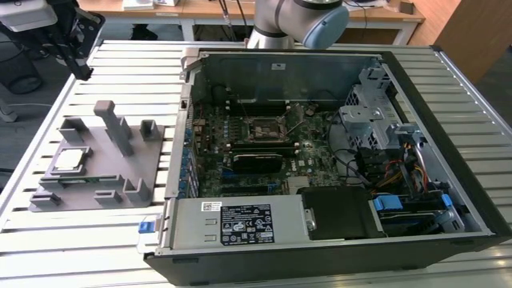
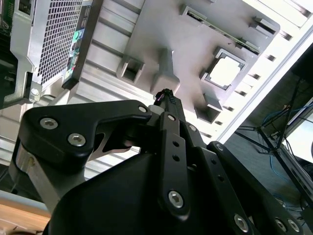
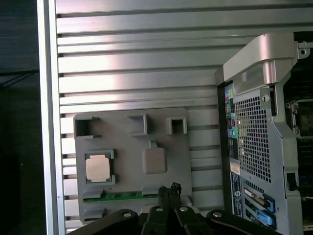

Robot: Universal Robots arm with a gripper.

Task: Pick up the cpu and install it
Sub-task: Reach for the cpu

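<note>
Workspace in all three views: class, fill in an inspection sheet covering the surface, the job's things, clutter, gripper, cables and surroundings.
Surface: slatted metal table, bearing a grey plate and an open case.
Job's things: cpu lies flat in a pocket of the plate, untouched; socket sits on the board inside the case.
Clutter: green strip in a slot of the plate.
Gripper: gripper shut, holding nothing, above the table and apart from the cpu.
Cables: coloured wires inside the case, at the exterior view's right.
Surroundings: wooden desks behind the table.
</note>
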